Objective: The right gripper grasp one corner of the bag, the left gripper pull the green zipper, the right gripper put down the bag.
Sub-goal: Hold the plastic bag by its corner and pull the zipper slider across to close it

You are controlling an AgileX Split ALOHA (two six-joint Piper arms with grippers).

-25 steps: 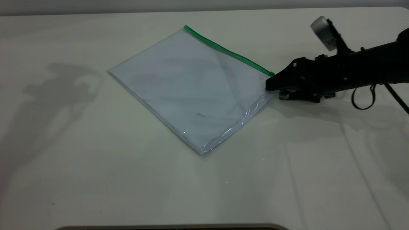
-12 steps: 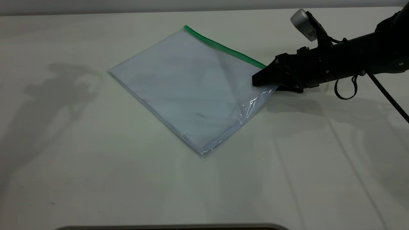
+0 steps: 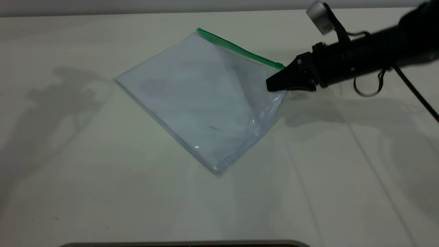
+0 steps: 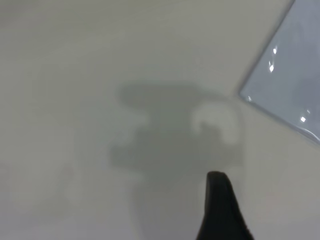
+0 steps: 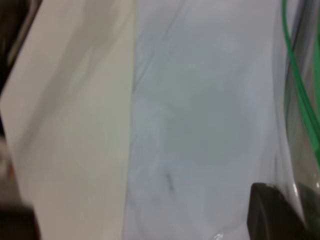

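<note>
Green zipper (image 3: 240, 50) is running along the bag's (image 3: 192, 99) far long edge on the table (image 3: 103, 192), away from the corner (image 3: 279, 68) your right gripper (image 3: 274, 84) is pinching shut and raising. Your left gripper (image 4: 220, 210) is hovering beside the opposite clear corner; whether its jaws are parted, you cannot tell.
</note>
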